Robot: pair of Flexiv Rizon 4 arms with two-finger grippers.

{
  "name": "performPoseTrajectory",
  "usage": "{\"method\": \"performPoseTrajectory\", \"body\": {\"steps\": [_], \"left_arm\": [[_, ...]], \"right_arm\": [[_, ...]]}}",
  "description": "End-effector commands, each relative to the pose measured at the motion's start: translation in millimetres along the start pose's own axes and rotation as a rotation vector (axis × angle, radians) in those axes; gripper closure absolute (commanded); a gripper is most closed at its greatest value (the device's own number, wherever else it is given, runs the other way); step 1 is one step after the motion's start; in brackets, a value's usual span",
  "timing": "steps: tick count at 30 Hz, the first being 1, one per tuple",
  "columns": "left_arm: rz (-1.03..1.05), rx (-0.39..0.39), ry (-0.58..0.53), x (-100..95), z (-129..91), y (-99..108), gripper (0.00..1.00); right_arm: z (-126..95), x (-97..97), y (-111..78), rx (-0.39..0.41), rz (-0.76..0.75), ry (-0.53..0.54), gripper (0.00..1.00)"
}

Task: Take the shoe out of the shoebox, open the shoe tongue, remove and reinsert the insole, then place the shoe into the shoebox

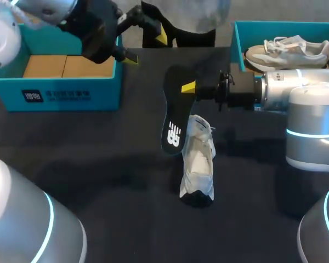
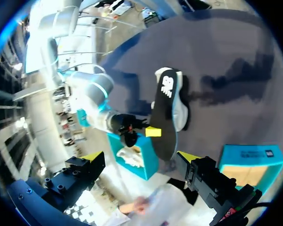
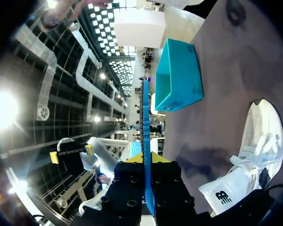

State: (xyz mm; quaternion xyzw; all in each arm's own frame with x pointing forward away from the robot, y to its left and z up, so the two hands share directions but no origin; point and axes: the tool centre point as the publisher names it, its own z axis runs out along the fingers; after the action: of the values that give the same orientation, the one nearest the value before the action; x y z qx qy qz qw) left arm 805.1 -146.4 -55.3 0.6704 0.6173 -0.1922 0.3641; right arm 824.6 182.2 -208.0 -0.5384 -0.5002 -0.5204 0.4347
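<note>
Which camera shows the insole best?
Head view: the insole shows its whole black face, pinched in the right gripper above the shoe. Left wrist view also shows it whole. Right wrist view catches only its thin edge.

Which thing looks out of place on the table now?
The black foam insole is out of the white sneaker, held up by the right pincer. The sneaker lies on the dark table.
</note>
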Motion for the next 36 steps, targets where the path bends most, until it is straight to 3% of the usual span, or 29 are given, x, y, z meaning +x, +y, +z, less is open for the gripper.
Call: {"method": "performPoseTrajectory", "body": {"steps": [1,15,28,36], "left_arm": [[-0.023,-0.02,-0.472,9.7,1.9,-0.9,0.0],[-0.037,0.117,-0.642,24.4,2.3,-8.1,0.0],[-0.057,0.092,-0.697,51.9,-5.3,-21.3,0.0],[-0.055,0.202,-0.764,71.3,6.6,-31.0,0.0]], "right_arm": [[2.0,-0.6,-0.2,-0.002,0.0,-0.001,1.0],[2.0,-0.6,-0.2,-0.002,0.0,-0.001,1.0],[2.0,-0.6,-0.2,-0.002,0.0,-0.001,1.0],[2.0,-0.6,-0.2,-0.002,0.0,-0.001,1.0]]}}
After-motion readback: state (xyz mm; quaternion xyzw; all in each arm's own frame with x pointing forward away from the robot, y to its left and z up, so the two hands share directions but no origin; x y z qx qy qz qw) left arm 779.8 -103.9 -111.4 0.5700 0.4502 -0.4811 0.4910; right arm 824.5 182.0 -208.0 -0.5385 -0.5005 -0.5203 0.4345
